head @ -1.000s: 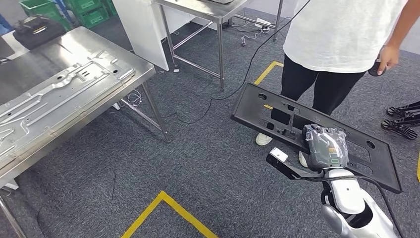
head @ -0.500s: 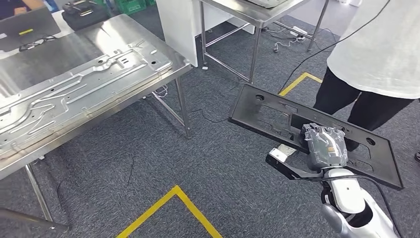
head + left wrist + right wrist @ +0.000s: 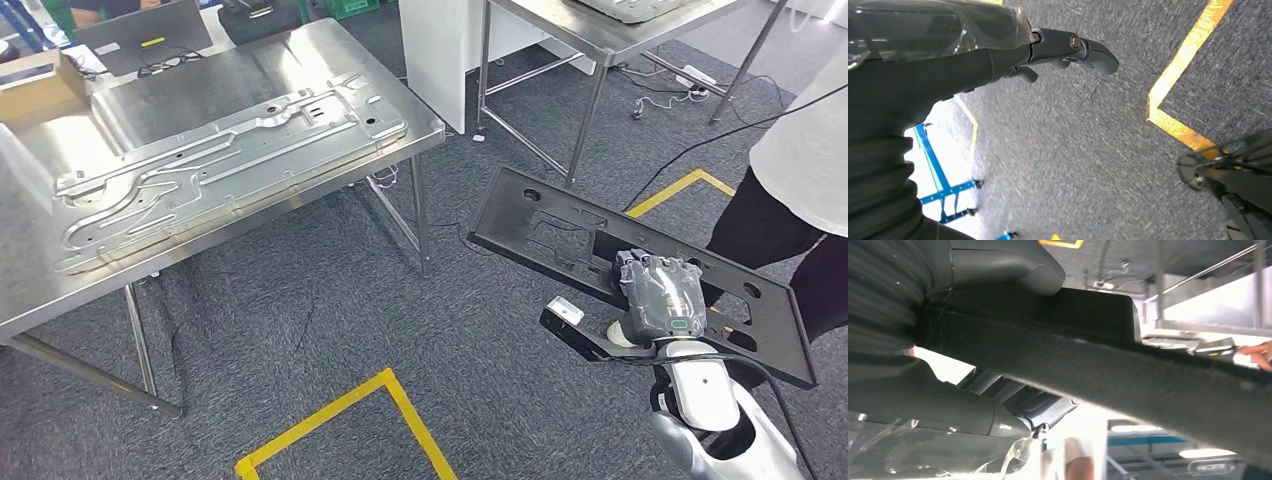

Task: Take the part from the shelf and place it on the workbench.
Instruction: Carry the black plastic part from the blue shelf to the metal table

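Observation:
The part (image 3: 545, 225) is a long, flat black plastic panel with cut-outs, held tilted above the grey carpet in the head view. My right hand (image 3: 660, 298) grips it near the middle of its near edge, fingers over the top. Seen from the right wrist, the part (image 3: 1128, 370) crosses the picture edge-on with my thumb (image 3: 998, 265) pressed against it. The steel workbench (image 3: 160, 90) stands to the left of the part and farther off, with a pressed metal sheet (image 3: 220, 160) lying on it. My left hand (image 3: 998, 50) hangs over the carpet, fingers apart, holding nothing.
A person (image 3: 800, 170) in a white top and dark trousers stands close behind the part on the right. A second steel table (image 3: 600, 30) is at the back. Yellow floor tape (image 3: 340, 420) marks the carpet. A cardboard box (image 3: 40, 85) sits on the workbench's far side.
The camera has turned left: the workbench has slid toward the picture's middle and the person toward the right edge. My right hand keeps the same hold on the part.

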Motion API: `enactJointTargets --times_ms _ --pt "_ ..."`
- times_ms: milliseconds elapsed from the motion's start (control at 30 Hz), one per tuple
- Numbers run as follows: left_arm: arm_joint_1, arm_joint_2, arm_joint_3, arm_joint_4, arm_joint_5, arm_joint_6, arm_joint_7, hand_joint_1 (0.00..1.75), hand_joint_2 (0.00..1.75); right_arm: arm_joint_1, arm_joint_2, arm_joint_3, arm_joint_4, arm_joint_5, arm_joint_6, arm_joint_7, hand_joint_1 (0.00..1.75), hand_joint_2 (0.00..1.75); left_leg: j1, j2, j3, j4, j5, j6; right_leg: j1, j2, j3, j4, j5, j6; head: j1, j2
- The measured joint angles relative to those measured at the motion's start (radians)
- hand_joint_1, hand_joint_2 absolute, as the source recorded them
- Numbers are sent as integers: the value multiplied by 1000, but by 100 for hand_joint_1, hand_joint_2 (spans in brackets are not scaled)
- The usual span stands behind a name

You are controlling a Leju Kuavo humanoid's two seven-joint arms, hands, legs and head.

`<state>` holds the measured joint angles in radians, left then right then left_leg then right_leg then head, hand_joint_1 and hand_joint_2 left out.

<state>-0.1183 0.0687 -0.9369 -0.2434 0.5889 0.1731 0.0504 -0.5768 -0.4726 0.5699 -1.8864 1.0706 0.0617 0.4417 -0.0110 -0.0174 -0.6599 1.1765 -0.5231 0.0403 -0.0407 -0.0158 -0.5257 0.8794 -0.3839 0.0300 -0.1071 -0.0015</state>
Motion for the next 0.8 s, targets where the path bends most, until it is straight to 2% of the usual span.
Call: enactJointTargets --times_ms 33,67,100,133,167,200,233,267,333,367,400,467,500,533,567,600,633,667,700,733,767,800 --pt "0 0 0 0 -1 0 0 0 175 1 0 0 0 0 3 0 175 175 2 1 -17 26 -2 -1 1 -11 2 0 -3 0 0 0" --pt "1 0 0 0 -1 0 0 0 175 1 0 0 0 0 5 0 175 175 2 2 -11 5 17 1 2 -22 6 0 -6 1 0 0" --pt "1 0 -1 0 -2 0 0 0 175 1 0 0 0 0 7 0 175 175 0 8 18 -57 52 6 2 -32 12 -1 -9 2 0 0" --pt "1 0 -1 0 -2 0 0 0 175 1 0 0 -1 -1 8 0 175 175 -5 25 62 -144 95 14 2 -42 21 -4 -12 3 0 0" --pt "0 0 0 0 -3 2 0 0 175 1 0 0 -2 -1 8 0 175 175 -13 54 104 -230 131 23 3 -52 29 -6 -16 6 0 0" --pt "-2 1 0 0 -4 3 0 0 175 1 0 -1 -2 -1 8 0 175 175 -20 79 135 -291 154 31 4 -60 36 -9 -19 9 0 0" --pt "-3 2 0 0 -5 4 0 0 175 1 -1 -1 -3 -1 8 0 175 175 -26 97 150 -324 165 37 6 -69 40 -10 -22 14 0 0" --pt "-4 2 -1 0 -6 5 0 0 175 1 0 -1 -3 -1 9 1 175 175 -30 100 153 -335 166 40 7 -79 44 -12 -26 19 0 0" --pt "-3 2 -1 0 -8 6 -1 0 175 -1 0 -2 -4 -1 10 1 175 175 -26 78 161 -342 169 40 7 -90 55 -12 -36 30 0 0" --pt "-2 2 -1 0 -10 6 -2 0 175 -2 -1 -3 -5 -1 10 1 175 175 -22 66 169 -347 171 41 7 -77 52 7 -52 34 0 0" --pt "-2 2 -1 0 -10 6 -2 0 175 -3 -1 -4 -6 -1 11 1 175 175 -19 55 177 -351 174 43 7 -54 35 51 -78 36 0 0" --pt "-6 2 -1 0 -11 7 -3 0 175 0 -4 -5 -6 -2 11 1 175 175 -17 31 182 -351 173 50 8 -6 -45 208 -149 36 1 0" --pt "-7 2 -1 0 -11 7 -3 0 175 2 -5 -6 -6 -2 12 1 175 175 -17 18 183 -350 173 52 10 3 -88 283 -173 37 1 0" --pt "-8 2 -2 0 -11 7 -3 0 175 4 -5 -6 -6 -2 13 1 175 175 -18 3 184 -350 171 53 12 7 -118 326 -177 36 1 0" --pt "-6 1 -2 0 -11 7 -3 0 175 6 -6 -6 -6 -2 13 1 175 175 -19 -13 187 -349 169 53 13 9 -125 323 -157 36 1 0" --pt "-5 1 -2 0 -11 6 -3 0 175 6 -6 -6 -6 -2 13 1 175 175 -19 -28 192 -348 166 52 13 13 -110 272 -116 34 1 0" --pt "-3 1 -2 0 -11 6 -3 0 175 6 -6 -7 -6 -2 13 1 175 175 -18 -42 196 -346 162 50 12 28 -79 192 -66 33 1 0" --pt "-3 0 -2 0 -11 6 -3 0 175 5 -6 -7 -6 -2 14 1 175 175 -20 -56 199 -343 158 46 11 53 -45 108 -24 31 1 0" --pt "-4 0 -2 0 -11 6 -3 0 175 5 -7 -8 -7 -3 14 1 175 175 -20 -68 199 -341 153 43 8 75 -18 42 5 29 1 0" --pt "-5 0 -2 0 -11 6 -3 0 175 4 -8 -9 -7 -3 15 1 175 175 -20 -80 197 -339 150 39 7 90 -4 5 16 26 1 0" --pt "-5 0 -2 0 -11 7 -3 0 175 4 -8 -9 -7 -3 16 1 175 175 -20 -91 194 -339 149 36 8 92 2 -8 15 22 1 0" --pt "-4 0 -2 0 -11 7 -3 0 175 3 -8 -9 -7 -3 16 1 175 175 -17 -102 192 -340 149 32 8 79 3 -11 14 17 1 0"
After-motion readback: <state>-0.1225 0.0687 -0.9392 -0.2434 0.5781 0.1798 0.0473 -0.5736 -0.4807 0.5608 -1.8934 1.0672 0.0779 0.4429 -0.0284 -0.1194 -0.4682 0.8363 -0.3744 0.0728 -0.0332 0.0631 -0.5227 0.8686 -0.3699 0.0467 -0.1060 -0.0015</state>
